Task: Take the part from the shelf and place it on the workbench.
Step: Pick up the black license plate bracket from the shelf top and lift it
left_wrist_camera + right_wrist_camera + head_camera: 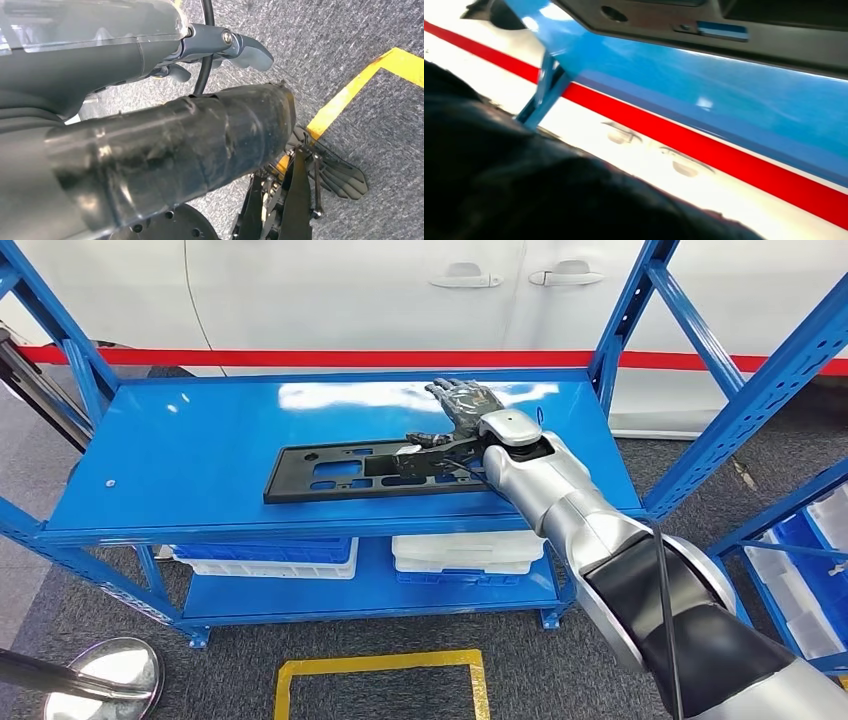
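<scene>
We begin at the left of the head view, where a round chrome base [98, 672] with a dark pole sits on the grey carpet in front of the blue shelf [200, 430]. On the shelf's lower level we note a blue-and-white tray [268, 559] to the left and a white tray [465, 552] to the right. A yellow taped outline [384, 664] marks the floor in front of the shelf.

The part [330, 471], a long flat black panel with several cut-outs, lies flat on the shelf's top level, running left to right, its right end under the robot's hand.

The right hand [455, 425] is at that right end. Its fingers [452, 393] are stretched out and apart, pointing away from the robot above the shelf surface, while the thumb [425, 438] lies across the part. The part is not actually gripped. The silver right arm [570, 510] reaches in from the lower right, extended forward and leftward over the shelf's front edge.

In the right wrist view we see the part [724, 30] close against the blue shelf surface, with the white car body and its red stripe [704, 150] beyond.

In the left wrist view the left hand [215, 47] hangs over the carpet, its fingers extended with nothing in them.
</scene>
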Available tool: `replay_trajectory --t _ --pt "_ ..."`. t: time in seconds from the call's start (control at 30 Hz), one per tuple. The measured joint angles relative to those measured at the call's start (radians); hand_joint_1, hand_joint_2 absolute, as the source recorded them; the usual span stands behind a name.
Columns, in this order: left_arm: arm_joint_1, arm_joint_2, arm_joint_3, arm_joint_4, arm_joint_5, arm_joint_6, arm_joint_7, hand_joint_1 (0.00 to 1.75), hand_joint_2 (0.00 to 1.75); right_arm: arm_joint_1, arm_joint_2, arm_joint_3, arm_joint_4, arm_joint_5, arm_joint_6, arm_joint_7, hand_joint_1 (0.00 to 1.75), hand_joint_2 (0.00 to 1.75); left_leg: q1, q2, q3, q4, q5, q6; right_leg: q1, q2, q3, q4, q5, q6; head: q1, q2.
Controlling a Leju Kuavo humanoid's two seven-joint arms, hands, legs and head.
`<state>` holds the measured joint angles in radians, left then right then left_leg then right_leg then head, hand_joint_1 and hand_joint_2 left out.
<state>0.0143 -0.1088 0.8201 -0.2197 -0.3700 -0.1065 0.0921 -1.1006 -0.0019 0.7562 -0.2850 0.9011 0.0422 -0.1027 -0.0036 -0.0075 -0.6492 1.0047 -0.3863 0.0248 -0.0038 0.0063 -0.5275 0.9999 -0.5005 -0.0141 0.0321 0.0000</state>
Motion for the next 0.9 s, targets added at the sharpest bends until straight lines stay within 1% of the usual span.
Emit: replay_trajectory --t 0.13,0.23,0.37,0.6,0.9 --pt "0.0 0.0 0.009 0.0 -0.01 -0.008 -0.008 0.0 0.0 0.003 0.0 -0.006 -0.001 -0.02 0.008 -0.082 0.0 0.0 -0.001 0.0 0.001 0.001 -0.001 0.002 -0.001 0.0 0.001 -0.002 0.0 0.001 0.0 0.0" --pt "0.0 0.0 0.012 0.0 -0.021 -0.013 -0.009 0.0 0.0 0.015 -0.004 -0.006 -0.001 -0.02 0.023 -0.114 0.0 0.0 -0.002 0.0 0.001 0.002 0.0 0.003 -0.001 0.0 0.001 -0.002 0.002 0.004 0.0 0.0" --pt "0.0 0.0 0.012 0.0 -0.03 -0.011 -0.009 0.0 0.0 0.026 -0.015 -0.005 -0.001 -0.015 0.029 -0.12 0.0 0.0 -0.002 0.0 0.001 0.002 0.001 0.005 -0.002 0.0 0.001 -0.002 0.002 0.008 0.0 0.0" --pt "0.001 0.0 0.013 0.0 -0.041 0.001 -0.009 0.0 0.0 0.033 -0.034 -0.005 -0.001 -0.022 0.028 -0.123 0.0 0.0 -0.002 0.0 0.001 0.002 0.001 0.005 -0.002 0.0 0.002 -0.002 0.002 0.008 0.0 0.0" --pt "-0.001 0.0 0.018 0.0 -0.071 -0.001 -0.022 0.0 0.0 0.084 -0.048 -0.005 -0.001 -0.045 0.026 -0.142 0.0 0.0 -0.002 0.0 0.001 0.002 0.001 0.005 -0.001 0.0 0.002 -0.002 0.002 0.009 0.0 0.0"
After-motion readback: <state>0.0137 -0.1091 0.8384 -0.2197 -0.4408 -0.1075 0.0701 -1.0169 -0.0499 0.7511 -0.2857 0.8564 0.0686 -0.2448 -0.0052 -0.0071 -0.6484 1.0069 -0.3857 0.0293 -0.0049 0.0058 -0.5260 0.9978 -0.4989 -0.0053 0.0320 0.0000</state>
